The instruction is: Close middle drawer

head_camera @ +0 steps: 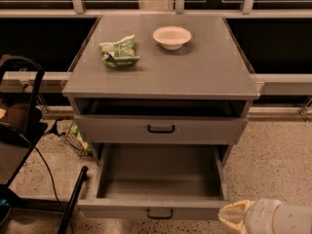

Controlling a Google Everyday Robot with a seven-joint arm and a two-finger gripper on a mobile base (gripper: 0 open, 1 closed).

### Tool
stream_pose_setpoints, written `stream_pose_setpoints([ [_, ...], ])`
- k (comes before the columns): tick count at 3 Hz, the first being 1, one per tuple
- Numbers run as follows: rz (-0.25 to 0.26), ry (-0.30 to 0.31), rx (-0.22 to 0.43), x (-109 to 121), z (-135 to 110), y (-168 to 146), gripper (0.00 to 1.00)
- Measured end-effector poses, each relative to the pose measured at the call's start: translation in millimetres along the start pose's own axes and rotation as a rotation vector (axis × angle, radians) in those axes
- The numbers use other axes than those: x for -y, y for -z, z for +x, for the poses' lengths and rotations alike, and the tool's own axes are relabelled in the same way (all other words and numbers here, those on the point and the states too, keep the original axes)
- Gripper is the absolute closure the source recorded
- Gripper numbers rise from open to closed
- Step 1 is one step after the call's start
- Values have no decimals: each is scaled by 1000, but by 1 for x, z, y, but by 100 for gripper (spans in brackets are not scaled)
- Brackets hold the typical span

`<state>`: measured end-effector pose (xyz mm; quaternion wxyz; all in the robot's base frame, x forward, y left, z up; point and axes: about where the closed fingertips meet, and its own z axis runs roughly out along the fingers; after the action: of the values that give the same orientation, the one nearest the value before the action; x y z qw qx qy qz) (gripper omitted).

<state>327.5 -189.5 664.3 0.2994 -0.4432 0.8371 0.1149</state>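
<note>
noted middle drawer (161, 179) pulled well out at lower centre, under the slightly open upper drawer (161, 129); gripper (233, 217) at lower right corner, just beside the front panel's right end, open or closed cannot tell.

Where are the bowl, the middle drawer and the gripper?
bowl (171, 36), camera view, on its inside
middle drawer (161, 172), camera view, on its bare floor
gripper (231, 217), camera view, bottom right, on its pale tip
</note>
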Motion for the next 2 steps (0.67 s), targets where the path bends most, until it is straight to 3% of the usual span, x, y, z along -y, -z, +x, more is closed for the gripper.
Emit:
stream_pose_setpoints([
  [2, 101, 43, 36, 26, 50, -67, 100],
])
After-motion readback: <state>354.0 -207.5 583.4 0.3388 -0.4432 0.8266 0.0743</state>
